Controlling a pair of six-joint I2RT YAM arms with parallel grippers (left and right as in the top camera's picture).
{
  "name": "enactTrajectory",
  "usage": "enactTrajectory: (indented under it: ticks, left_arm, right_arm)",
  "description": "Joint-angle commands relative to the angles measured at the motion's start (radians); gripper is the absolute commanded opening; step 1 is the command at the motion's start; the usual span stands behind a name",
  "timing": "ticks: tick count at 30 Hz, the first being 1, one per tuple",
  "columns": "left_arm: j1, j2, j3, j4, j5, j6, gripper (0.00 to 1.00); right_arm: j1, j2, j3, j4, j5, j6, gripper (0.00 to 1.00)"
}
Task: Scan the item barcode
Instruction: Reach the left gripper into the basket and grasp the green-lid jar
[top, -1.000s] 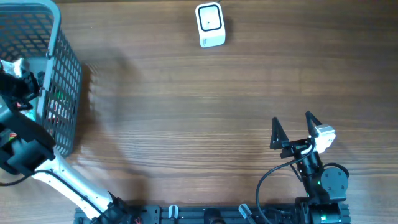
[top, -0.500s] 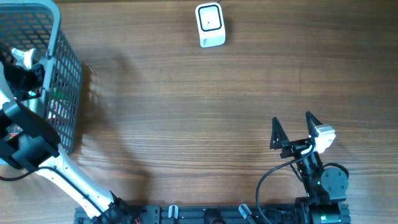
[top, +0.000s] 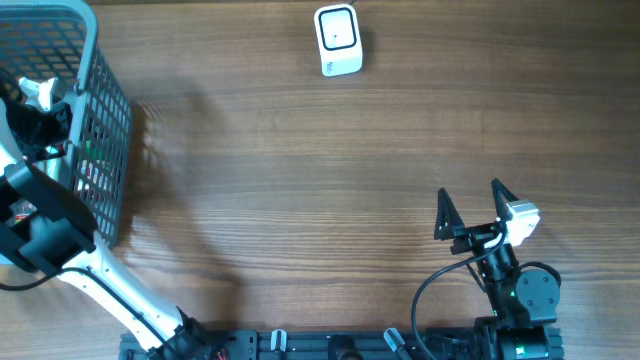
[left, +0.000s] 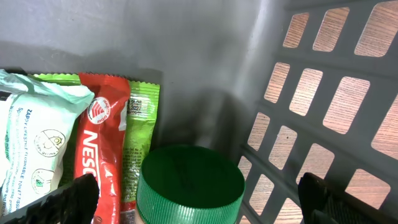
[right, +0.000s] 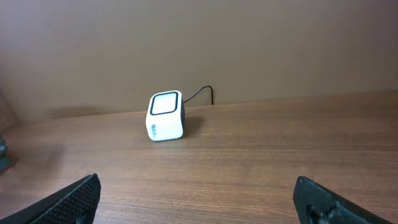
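Inside the far-left basket (left: 323, 81), your left gripper (left: 199, 196) hangs released over the green cap (left: 189, 180). You're at the picking stage, so lower and clamp it next. Right gripper (top: 470, 212) sits released too.

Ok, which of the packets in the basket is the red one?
The Nescafe sachet, lying over the green packet, just right of the white wipes pack.

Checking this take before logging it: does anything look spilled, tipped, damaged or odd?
Nothing stands out. The scanner sits upright on the table, and the basket stands upright with packets and a green-capped container inside, nothing spilled.
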Motion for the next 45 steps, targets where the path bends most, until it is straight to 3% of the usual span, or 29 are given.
enactTrajectory:
  ticks: [1, 6, 9, 16, 20, 23, 27, 32, 35, 40, 41, 42, 45]
  left_arm:
    - [0.002, 0.012, 0.002, 0.009, 0.019, 0.005, 1.00]
    - [0.001, 0.008, 0.014, -0.029, -0.081, 0.008, 1.00]
    - [0.003, -0.029, 0.064, -0.113, -0.079, 0.069, 1.00]
    - [0.132, -0.279, 0.067, -0.228, 0.179, 0.204, 1.00]
    - [0.269, -0.309, 0.047, -0.279, 0.256, 0.320, 1.00]
    - [0.346, -0.309, -0.045, -0.213, 0.273, 0.408, 1.00]
    - [0.347, -0.308, -0.172, -0.074, 0.242, 0.409, 1.00]
    - [0.223, -0.308, -0.243, 0.060, 0.116, 0.345, 1.00]
    - [0.136, -0.308, -0.243, 0.092, 0.055, 0.280, 1.00]
    - [0.072, -0.306, -0.243, 0.094, 0.048, 0.277, 1.00]
    - [0.070, -0.304, -0.244, 0.093, 0.048, 0.263, 0.98]
    - [0.068, -0.303, -0.251, 0.093, 0.047, 0.246, 0.87]
    - [0.066, -0.302, -0.319, 0.113, 0.043, 0.235, 0.82]
  right_arm:
    - [-0.006, -0.003, -0.001, 0.005, -0.005, 0.007, 1.00]
    - [-0.006, -0.004, -0.001, 0.005, -0.005, 0.007, 1.00]
    - [-0.006, -0.004, -0.001, 0.005, -0.005, 0.007, 1.00]
    - [-0.006, -0.004, -0.001, 0.005, -0.005, 0.007, 1.00]
    - [-0.006, -0.004, -0.001, 0.005, -0.005, 0.007, 1.00]
    - [-0.006, -0.004, -0.001, 0.005, -0.005, 0.007, 1.00]
    - [-0.006, -0.004, -0.001, 0.005, -0.005, 0.007, 1.00]
    - [-0.006, -0.004, -0.001, 0.005, -0.005, 0.007, 1.00]
    - [-0.006, -0.003, -0.001, 0.005, -0.005, 0.007, 1.00]
    - [-0.006, -0.003, -0.001, 0.005, -0.005, 0.007, 1.00]
    - [-0.006, -0.004, -0.001, 0.005, -0.005, 0.007, 1.00]
    - [-0.006, -0.003, -0.001, 0.005, -0.005, 0.007, 1.00]
    - [-0.006, -0.004, -0.001, 0.005, -0.005, 0.007, 1.00]
